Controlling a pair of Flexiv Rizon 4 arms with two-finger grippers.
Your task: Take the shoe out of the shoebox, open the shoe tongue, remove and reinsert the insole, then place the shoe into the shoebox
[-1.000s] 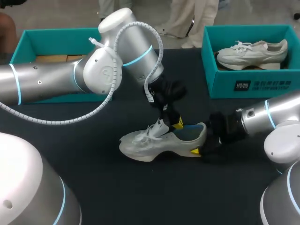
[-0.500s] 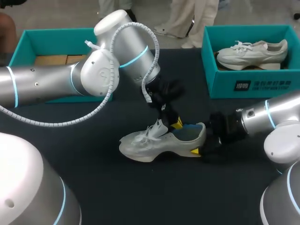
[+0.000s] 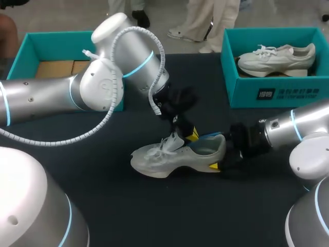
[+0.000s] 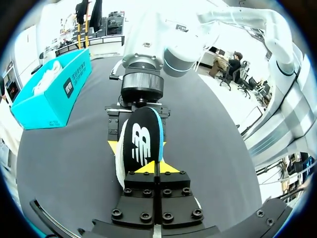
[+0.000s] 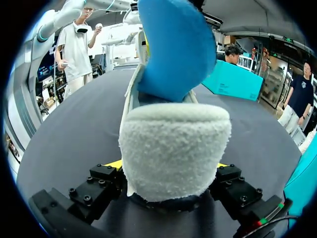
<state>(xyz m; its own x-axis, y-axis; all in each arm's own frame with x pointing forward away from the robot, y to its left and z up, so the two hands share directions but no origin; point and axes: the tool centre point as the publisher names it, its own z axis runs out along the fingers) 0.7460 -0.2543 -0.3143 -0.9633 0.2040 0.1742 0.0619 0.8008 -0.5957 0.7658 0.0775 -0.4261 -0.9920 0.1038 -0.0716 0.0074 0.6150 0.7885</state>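
The left hand [image 3: 185, 135] is clamped shut on the middle of the insole [image 3: 208, 138], just above the shoe's laces. In the left wrist view its yellow tips meet at the insole's middle, and the insole [image 4: 142, 141] stretches away ahead of the fingers, dark face up with a blue edge, toward the other arm's hand beyond it. The front part of the insole sits in the shoe, and the rear part rises free above the opening, toward the right hand.

The right hand [image 3: 218, 163] grips the shoe [image 3: 172, 157] at the heel. In the right wrist view the fleecy heel collar [image 5: 173, 148] fills the gap between its two fingers, which press on it from both sides, and the blue underside of the insole [image 5: 171, 49] rises above the collar.

The pale shoe rests on its sole on the dark desk [image 3: 128, 206], toe pointing to the robot's left, roughly midway between the two teal boxes. The left shoebox [image 3: 51, 38] stands well apart behind the left arm. The right shoebox [image 3: 277, 95] holds a second shoe [image 3: 275, 59].
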